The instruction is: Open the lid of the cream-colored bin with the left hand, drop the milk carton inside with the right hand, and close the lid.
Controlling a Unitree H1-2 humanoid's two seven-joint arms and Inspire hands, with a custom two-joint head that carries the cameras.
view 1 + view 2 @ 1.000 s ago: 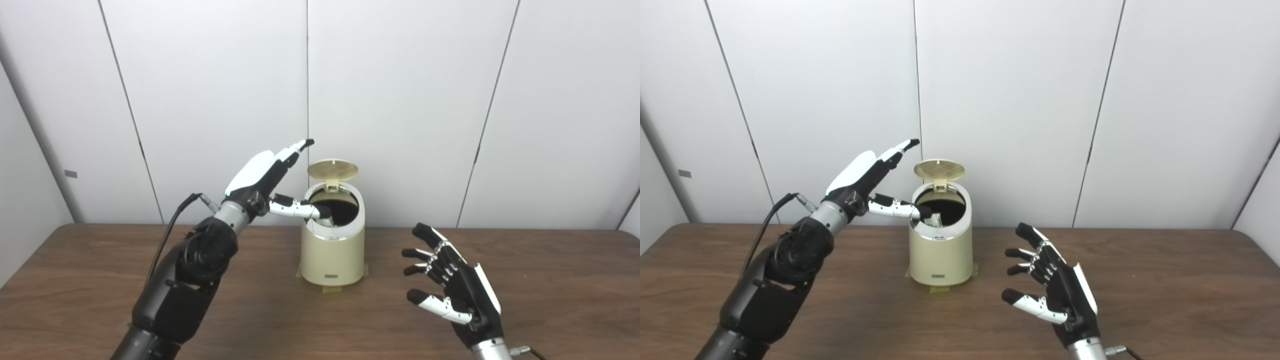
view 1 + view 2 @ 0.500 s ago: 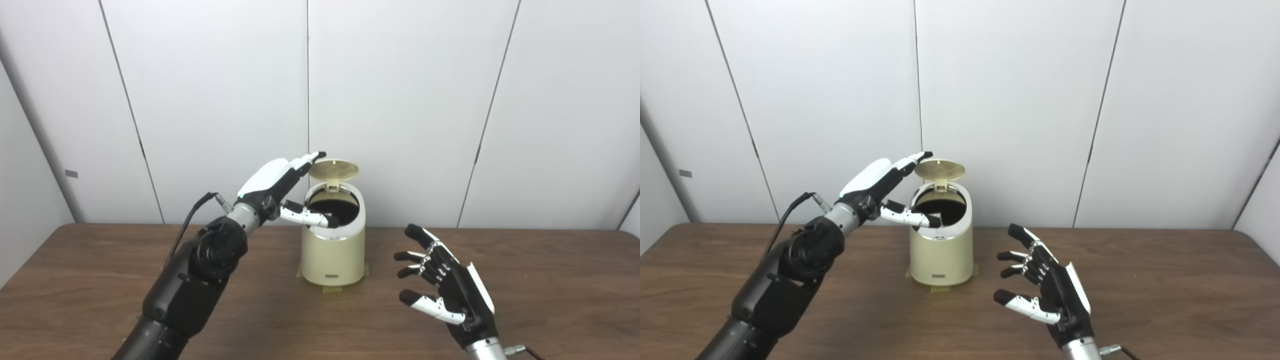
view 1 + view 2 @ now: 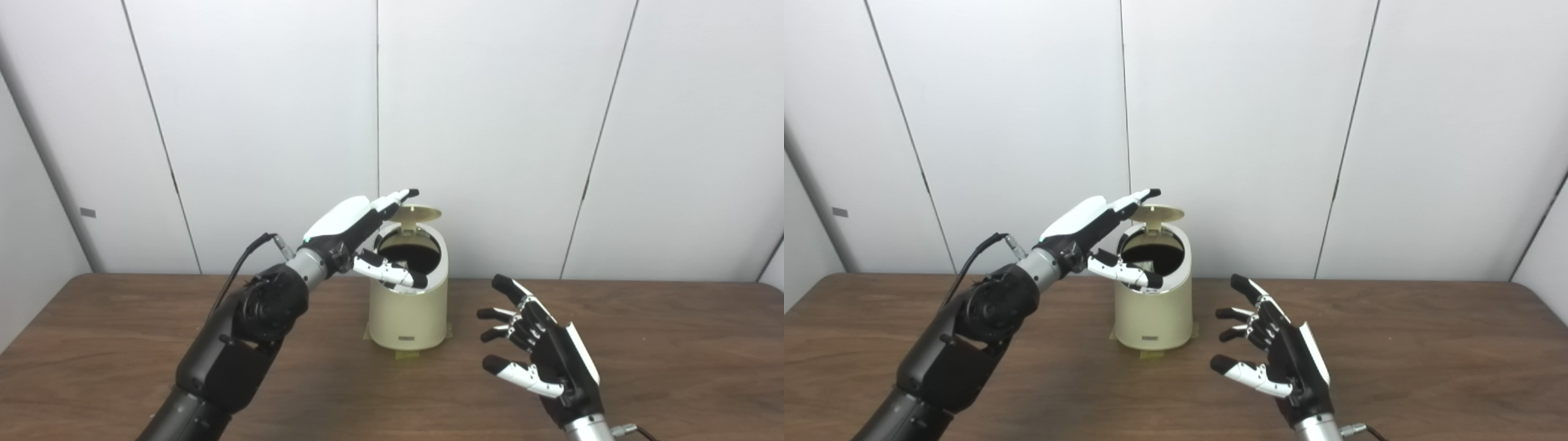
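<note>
My left hand is raised beside the small cream-colored round plastic bin, with its fingers stretched out flat and apart and holding nothing. The fingertips lie on top of the round cream-colored hinged lid, which is still open and only slightly tipped toward the dark opening just under my palm. I hold the fingers flat like this because I only want to push the lid down, not to grip it. My thumb points down and forward across the near rim of the bin, and from these views I cannot say if it touches the rim or only passes in front of it. I judge that I must draw it away before the lid comes fully down, otherwise it may be caught. My right hand waits low over the brown wooden table, well apart from the bin on its right side, with palm turned inward and fingers spread and slightly curled, and it holds nothing. I keep it there so that it does not stand in the way of the lid. I do not see the milk carton on the table or in either hand; in the right eye view something pale shows at the near inner edge of the opening, too small to tell what it is, so I judge the carton is probably already inside. The bin stands on a piece of tape that shows at its base, which I think keeps it from sliding when I press. What remains, as I judge, is only to close the lid.
</note>
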